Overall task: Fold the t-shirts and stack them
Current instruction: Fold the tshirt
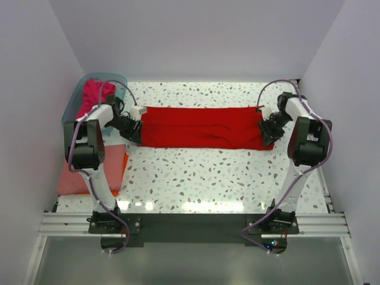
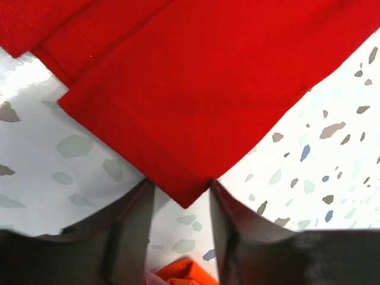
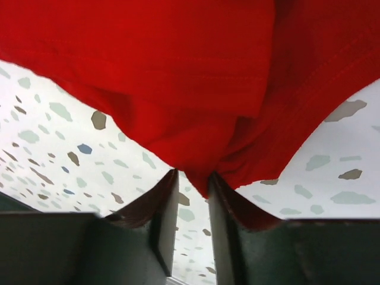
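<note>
The bright red t-shirt [image 1: 202, 126] lies as a long folded band across the back of the table. My left gripper [image 1: 135, 129] is at its left end. In the left wrist view the left gripper [image 2: 181, 187] is open, and a flat corner of the red t-shirt [image 2: 196, 95] reaches just between the fingertips. My right gripper [image 1: 268, 129] is at the right end. Its jaws [image 3: 193, 176] stand narrowly apart, and a bunched fold of the red t-shirt [image 3: 178, 77] dips between the tips. A magenta-pink t-shirt [image 1: 95, 94] sits in the tub. Folded salmon-pink [image 1: 80, 175] and orange [image 1: 122, 163] t-shirts lie at the left.
The translucent teal tub [image 1: 74, 104] stands at the back left corner beside the left arm. White walls close in the speckled table [image 1: 202, 178] on three sides. The arm bases sit on a rail [image 1: 190, 224] along the near edge.
</note>
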{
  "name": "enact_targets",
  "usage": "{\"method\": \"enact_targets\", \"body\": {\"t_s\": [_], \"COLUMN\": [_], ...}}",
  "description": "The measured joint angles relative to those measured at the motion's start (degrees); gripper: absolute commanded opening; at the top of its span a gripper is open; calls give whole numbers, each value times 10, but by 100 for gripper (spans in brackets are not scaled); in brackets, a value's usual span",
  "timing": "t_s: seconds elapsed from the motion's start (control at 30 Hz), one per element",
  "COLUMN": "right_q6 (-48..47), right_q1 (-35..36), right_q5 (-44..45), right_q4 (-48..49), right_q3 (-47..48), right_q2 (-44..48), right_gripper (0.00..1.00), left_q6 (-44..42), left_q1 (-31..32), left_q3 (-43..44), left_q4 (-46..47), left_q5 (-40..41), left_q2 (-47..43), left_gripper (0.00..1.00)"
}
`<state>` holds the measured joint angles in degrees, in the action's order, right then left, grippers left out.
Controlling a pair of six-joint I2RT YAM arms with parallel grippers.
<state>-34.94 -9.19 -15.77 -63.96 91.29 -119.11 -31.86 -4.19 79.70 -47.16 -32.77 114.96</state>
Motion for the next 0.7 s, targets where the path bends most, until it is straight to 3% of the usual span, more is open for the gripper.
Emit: {"method": "enact_targets", "body": {"t_s": [0.03,0.1,0.23,0.63,0.7], "right_q6": [-2,-4,-8,-66,-68], "right_q1": [-1,-4,-12,-31,-31], "right_q5": [0,3,19,83,88], "right_q4": [2,4,4,0,0], "right_q3": [0,0,0,-28,-45], "right_q2": [-1,-3,-4,9,12], "right_gripper": [22,1,0,0,14], "left_q6": [1,5,10,6,7], "left_q1": [1,2,2,9,13], "left_q3": [-1,-2,-2,-19,-37], "left_q4": [1,0,-2,-43,-41], "left_q5": [0,-4,-2,13,13], "left_q2": [1,4,8,-10,-17], "left_gripper": [39,24,1,0,18]}}
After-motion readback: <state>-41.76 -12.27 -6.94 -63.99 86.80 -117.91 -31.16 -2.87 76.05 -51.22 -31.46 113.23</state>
